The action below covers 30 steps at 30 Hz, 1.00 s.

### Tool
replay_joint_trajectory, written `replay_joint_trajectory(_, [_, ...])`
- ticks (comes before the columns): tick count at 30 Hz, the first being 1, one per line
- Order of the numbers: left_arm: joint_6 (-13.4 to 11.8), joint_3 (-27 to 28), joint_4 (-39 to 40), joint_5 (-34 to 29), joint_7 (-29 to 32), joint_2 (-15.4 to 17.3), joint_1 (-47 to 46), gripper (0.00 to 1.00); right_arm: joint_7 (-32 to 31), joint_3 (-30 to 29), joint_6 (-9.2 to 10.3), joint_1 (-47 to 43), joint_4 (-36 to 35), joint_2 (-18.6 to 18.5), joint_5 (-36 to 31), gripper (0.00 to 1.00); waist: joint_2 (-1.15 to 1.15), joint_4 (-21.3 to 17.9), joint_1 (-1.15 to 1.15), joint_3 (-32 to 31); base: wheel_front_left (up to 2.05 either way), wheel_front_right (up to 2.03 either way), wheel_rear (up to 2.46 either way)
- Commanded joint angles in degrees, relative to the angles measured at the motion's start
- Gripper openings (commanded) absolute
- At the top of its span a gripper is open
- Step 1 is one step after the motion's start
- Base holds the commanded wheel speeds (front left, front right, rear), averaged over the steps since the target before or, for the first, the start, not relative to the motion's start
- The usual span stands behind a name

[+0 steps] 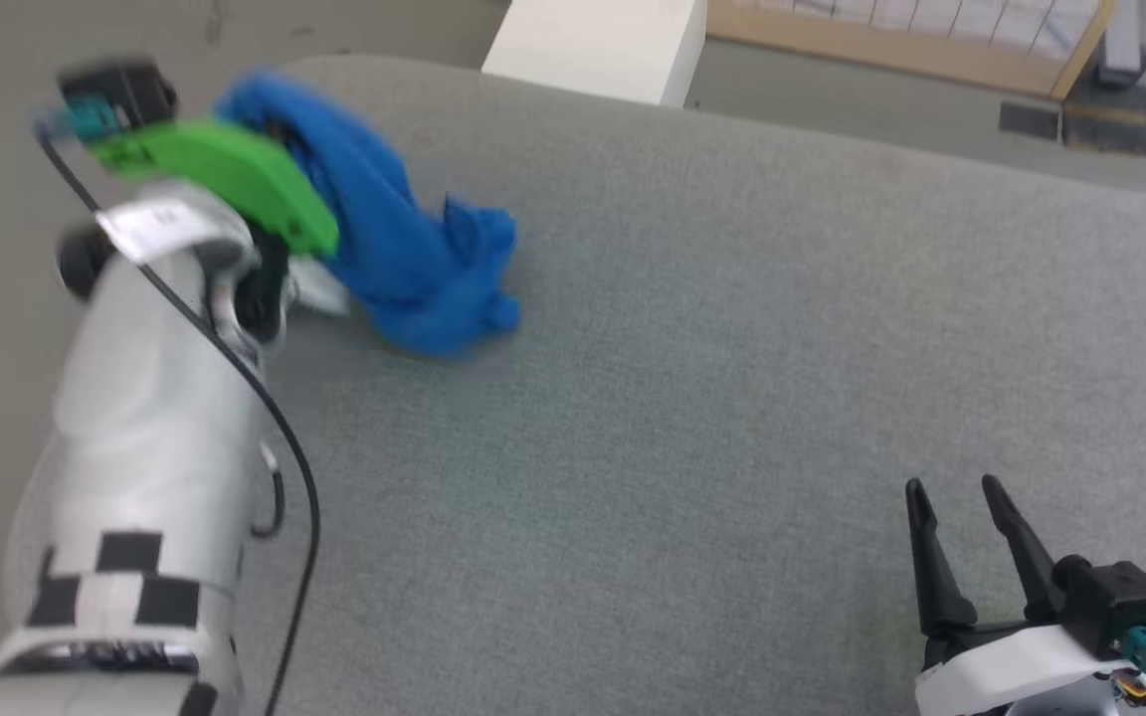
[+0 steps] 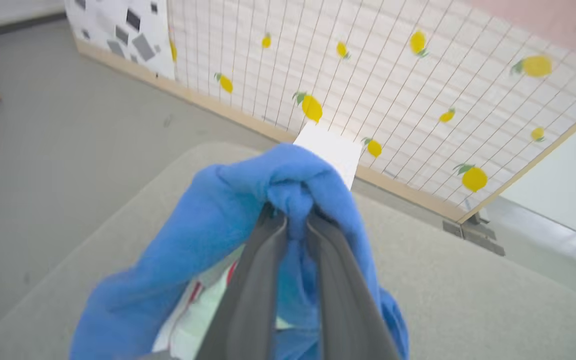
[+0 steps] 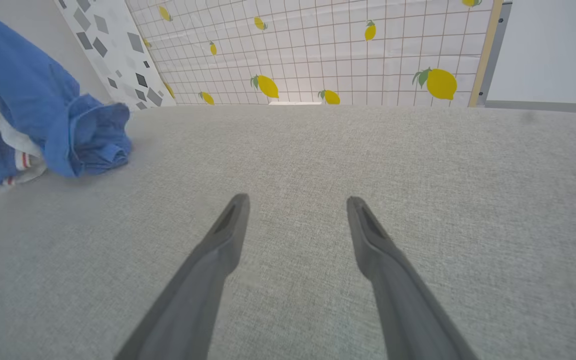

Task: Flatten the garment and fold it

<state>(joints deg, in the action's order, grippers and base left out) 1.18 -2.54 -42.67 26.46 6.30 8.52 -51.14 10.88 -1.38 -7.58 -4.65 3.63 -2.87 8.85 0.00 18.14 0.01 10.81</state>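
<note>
A big tabletop [image 1: 732, 348] with soft grey cloth on it has a round corner. Just past its far edge is a white box [image 1: 598, 40]. The floor [image 2: 43, 130] is grey. Behind the box stands a panel [image 2: 408, 85] with a grid of thin lines and yellow lemons, in a pale wood frame. Next to it is a white panel [image 2: 118, 30] with grey shapes.

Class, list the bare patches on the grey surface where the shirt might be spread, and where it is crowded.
The grey cushioned surface is bare from the bunched blue shirt across to the open right gripper. Crowded: the far left corner, where the left gripper pinches the shirt.
</note>
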Motion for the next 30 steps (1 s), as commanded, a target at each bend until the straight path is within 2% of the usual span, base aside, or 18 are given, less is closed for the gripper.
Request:
replay_joint_trajectory(1, [1.26, -0.29, 1.67, -0.18, -1.12, 0.39, -2.47, 0.0, 0.73, 0.32, 0.09, 0.35, 0.77, 0.0, 0.84, 1.0, 0.0, 0.12, -0.01, -3.24, 0.0, 0.0, 0.0])
replay_joint_trajectory(6, [4.47, -2.68, 6.95, 0.69, -0.44, 0.12, -7.68, 0.0, 2.11, 0.5, 0.09, -0.24, 3.2, 0.0, 2.72, 1.0, 0.0, -1.23, -0.01, -6.41, 0.0, 0.0, 0.0])
replay_joint_trajectory(14, [6.03, -5.91, 14.26, 8.18, 3.56, -3.76, -11.92, 0.0, 3.46, 0.52, 0.09, -0.12, 6.41, 0.0, 4.59, 1.0, 0.0, -6.76, -0.01, -10.02, 0.0, 0.0, 0.0])
replay_joint_trajectory(23, [6.15, -13.61, 21.18, 16.58, 6.03, -5.51, -6.36, 0.0, 3.92, 0.2, 0.09, -0.22, 7.76, 0.0, 5.15, 1.0, 0.0, -15.44, -0.01, -9.88, 0.0, 0.0, 0.0])
replay_joint_trajectory(30, [3.11, -22.36, 20.92, 21.88, 6.98, -5.62, 3.48, 0.0, 4.03, -1.65, 0.09, -0.86, 7.73, 0.0, 4.36, 1.0, 0.0, -20.1, -0.01, -8.5, 0.0, 0.0, 0.0])
